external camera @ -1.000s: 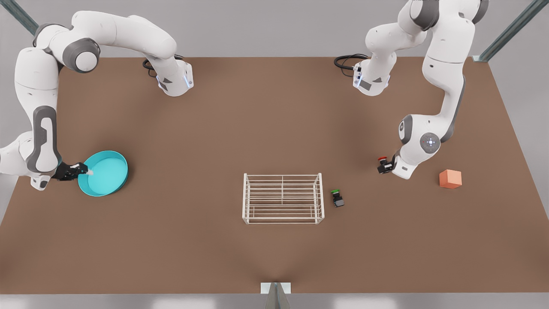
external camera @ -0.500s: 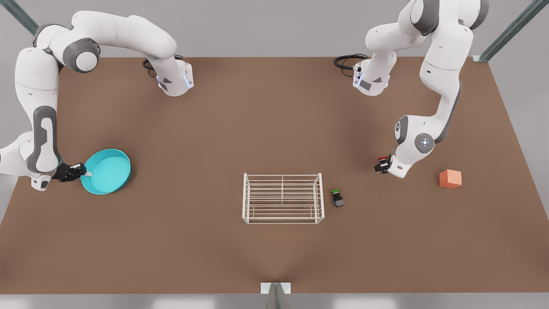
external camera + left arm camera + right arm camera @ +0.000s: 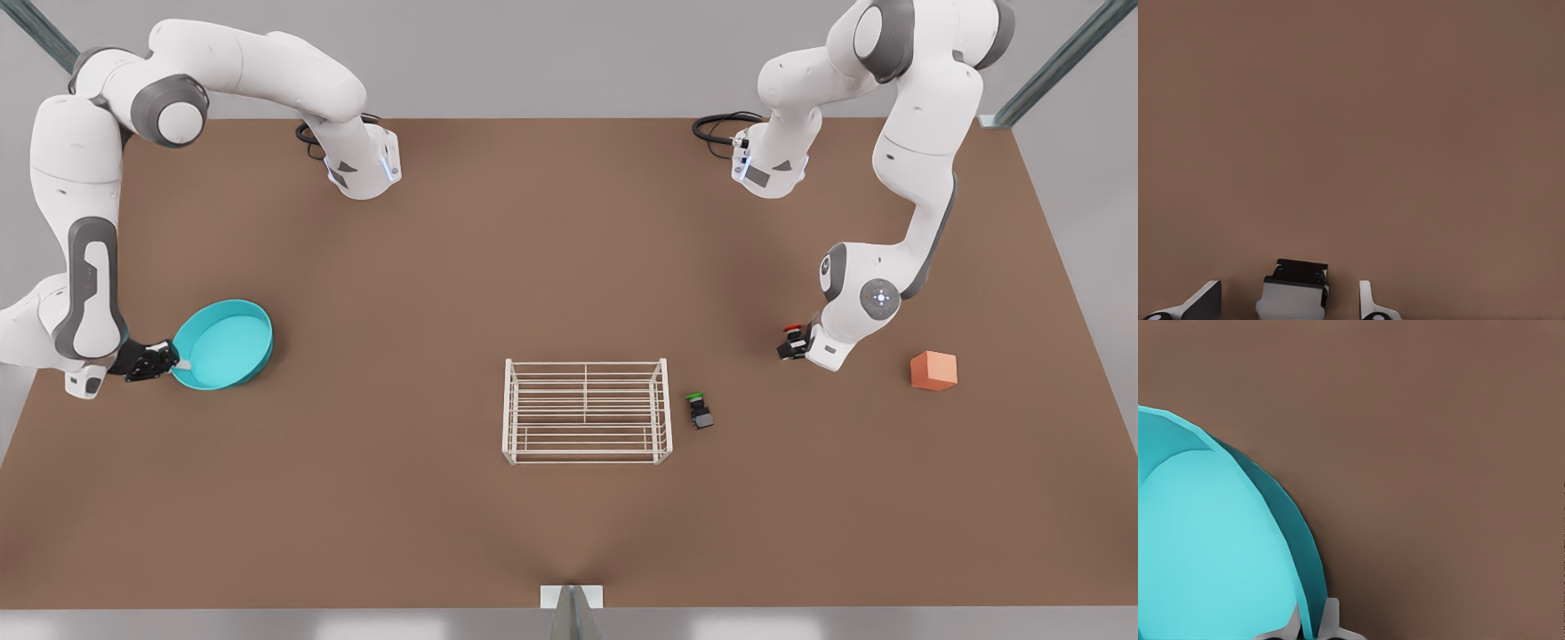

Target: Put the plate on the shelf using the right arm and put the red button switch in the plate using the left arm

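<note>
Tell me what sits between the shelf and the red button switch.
In the front view, the green-capped switch stands by the shelf, below the direct line to the red button switch; otherwise bare table.

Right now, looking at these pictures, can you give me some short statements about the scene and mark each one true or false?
1. The right gripper jaws clamp the turquoise plate by its rim. True.
2. The plate rests on the white wire shelf. False: it is far off, toward the front view's left.
3. The left gripper holds the red button switch. True.
4. The green button switch lies inside the shelf. False: it sits on the table beside it.
</note>
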Controlling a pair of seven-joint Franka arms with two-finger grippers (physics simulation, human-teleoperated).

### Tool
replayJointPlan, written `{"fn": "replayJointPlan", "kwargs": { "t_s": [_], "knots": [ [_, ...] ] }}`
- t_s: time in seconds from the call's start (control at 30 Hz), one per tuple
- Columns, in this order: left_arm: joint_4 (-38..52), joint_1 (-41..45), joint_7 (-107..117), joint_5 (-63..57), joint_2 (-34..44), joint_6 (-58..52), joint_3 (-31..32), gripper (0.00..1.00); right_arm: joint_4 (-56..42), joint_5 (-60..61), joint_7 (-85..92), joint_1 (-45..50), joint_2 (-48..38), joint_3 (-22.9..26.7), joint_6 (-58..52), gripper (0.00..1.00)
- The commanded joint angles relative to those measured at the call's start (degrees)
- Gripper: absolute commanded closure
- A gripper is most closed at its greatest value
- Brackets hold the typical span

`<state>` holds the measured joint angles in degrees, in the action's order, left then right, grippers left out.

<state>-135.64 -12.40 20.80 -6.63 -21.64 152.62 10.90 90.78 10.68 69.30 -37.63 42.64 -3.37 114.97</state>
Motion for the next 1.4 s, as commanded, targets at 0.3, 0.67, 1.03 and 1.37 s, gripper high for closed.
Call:
{"fn": "replayJointPlan", "kwargs": {
  "t_s": [0.3, 0.67, 1.03, 1.37],
  "knots": [
    [0.1, -0.2, 0.5, -0.1, 0.5, 0.1, 0.0, 0.14, -0.4, -0.6, -8.7, 2.9, -4.4, -2.6, -6.2, 0.81],
    [-0.2, -0.2, 0.5, -0.7, 0.6, 0.0, -0.1, 0.2, 0.1, -0.1, -20.9, 12.6, -12.7, -4.3, -11.1, 0.81],
    [-0.2, 0.0, 0.8, -0.9, 0.9, -0.7, 0.0, 0.31, -0.4, -0.2, -34.0, 18.8, -16.3, -8.8, -13.8, 0.81],
    [-0.2, 0.8, 2.5, -0.9, 0.5, -0.7, 0.0, 0.38, -1.8, -0.5, -46.6, 21.3, -16.1, -14.9, -11.9, 0.81]
  ]
}}
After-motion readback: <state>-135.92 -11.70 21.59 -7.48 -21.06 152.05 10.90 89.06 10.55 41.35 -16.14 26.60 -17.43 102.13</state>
